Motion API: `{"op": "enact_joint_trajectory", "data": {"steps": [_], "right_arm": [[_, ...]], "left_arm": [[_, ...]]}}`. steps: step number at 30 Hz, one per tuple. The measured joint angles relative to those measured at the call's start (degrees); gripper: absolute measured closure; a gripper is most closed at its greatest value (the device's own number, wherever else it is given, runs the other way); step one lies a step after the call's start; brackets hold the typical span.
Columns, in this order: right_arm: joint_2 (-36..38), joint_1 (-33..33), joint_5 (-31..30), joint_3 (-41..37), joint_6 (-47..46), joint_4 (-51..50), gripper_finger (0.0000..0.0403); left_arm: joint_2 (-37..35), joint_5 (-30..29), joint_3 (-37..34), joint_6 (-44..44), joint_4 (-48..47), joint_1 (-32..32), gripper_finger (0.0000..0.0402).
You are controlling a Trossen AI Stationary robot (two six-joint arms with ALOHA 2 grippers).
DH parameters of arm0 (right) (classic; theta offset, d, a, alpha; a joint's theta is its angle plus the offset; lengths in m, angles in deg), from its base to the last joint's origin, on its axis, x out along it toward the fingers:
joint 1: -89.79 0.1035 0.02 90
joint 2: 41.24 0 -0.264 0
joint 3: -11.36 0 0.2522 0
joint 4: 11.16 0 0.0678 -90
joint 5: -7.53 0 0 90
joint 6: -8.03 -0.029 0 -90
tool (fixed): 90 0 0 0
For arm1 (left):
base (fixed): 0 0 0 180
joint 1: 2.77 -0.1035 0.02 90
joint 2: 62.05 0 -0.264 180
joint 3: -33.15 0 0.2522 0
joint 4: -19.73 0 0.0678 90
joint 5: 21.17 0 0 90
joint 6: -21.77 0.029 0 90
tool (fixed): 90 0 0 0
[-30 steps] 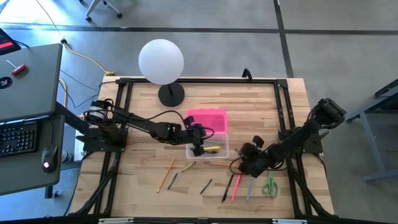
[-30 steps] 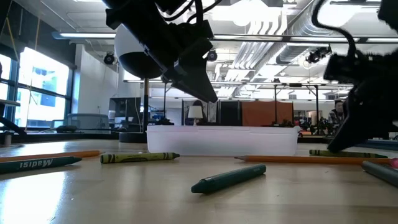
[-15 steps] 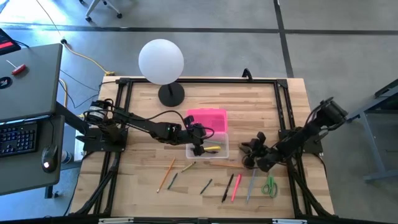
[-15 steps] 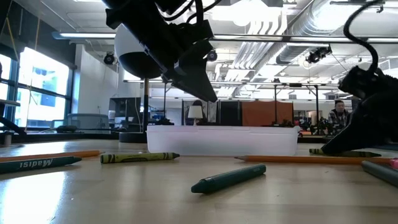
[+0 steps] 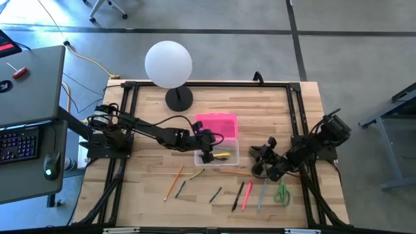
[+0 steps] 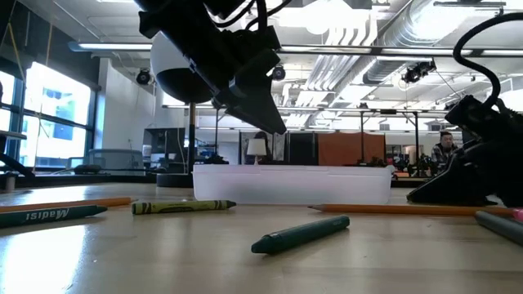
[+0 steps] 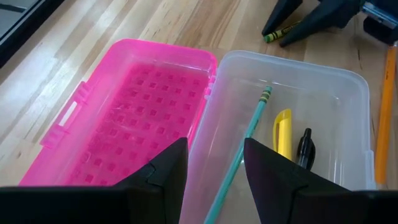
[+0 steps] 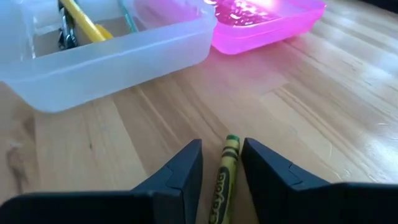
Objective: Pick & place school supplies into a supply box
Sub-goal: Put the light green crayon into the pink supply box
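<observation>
The right end effector (image 8: 221, 163) sits low on the desk (image 5: 149, 110), fingers spread to either side of a green crayon (image 8: 226, 168), not yet pinching it. Ahead of it stands the clear supply box (image 8: 118, 59) with its pink lid (image 7: 134, 106) open. The left end effector (image 7: 214, 165) hovers above the box, spread and empty, over a teal pencil (image 7: 244, 140), yellow pen (image 7: 283, 132) and black pen (image 7: 303, 148) inside.

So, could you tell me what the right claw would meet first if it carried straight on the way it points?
Probably the green crayon lying between its open fingers, then the clear box beyond; depth is uncertain.
</observation>
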Motion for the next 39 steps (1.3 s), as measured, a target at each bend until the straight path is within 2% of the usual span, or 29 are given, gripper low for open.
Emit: {"op": "enact_joint_trajectory", "data": {"steps": [7,13,15,20,23,27,30,32,36,39], "right_arm": [[-3.21,0.17,-2.38,0.71,-2.04,1.50,0.0313],[-3.39,0.71,-2.45,0.62,-1.09,2.01,0.0387],[-3.56,0.71,-2.49,0.40,-0.16,3.93,0.0392],[0.08,0.64,-0.17,0.20,9.21,9.83,0.0384],[5.95,0.49,0.31,0.36,17.04,10.11,0.0395],[15.18,-1.97,0.40,2.10,29.06,10.87,0.0388],[19.85,-4.69,3.37,5.52,40.03,10.89,0.0386],[21.08,-7.47,8.61,8.73,44.77,9.98,0.0390],[18.77,-13.18,22.03,17.10,45.42,1.18,0.0396],[13.91,-15.82,24.37,23.55,45.56,-6.71,0.0393]], "left_arm": [[0.00,0.13,0.00,-0.84,0.00,0.00,0.0213],[0.00,0.40,0.00,-0.85,0.00,0.00,0.0213],[0.00,0.42,0.00,-0.90,0.00,0.00,0.0213],[0.00,0.51,0.00,-2.97,0.26,0.00,0.0213],[0.00,0.97,0.00,-3.02,0.30,0.00,0.0213],[0.02,0.87,0.00,-2.95,2.19,0.02,0.0213],[0.02,0.83,0.03,-2.91,3.14,0.01,0.0213],[-0.32,0.53,0.55,-2.74,0.66,0.02,0.0213],[-3.36,-5.26,4.48,-3.22,-11.31,0.02,0.0213],[-6.04,-10.97,8.39,-5.04,-23.46,0.02,0.0213]]}}
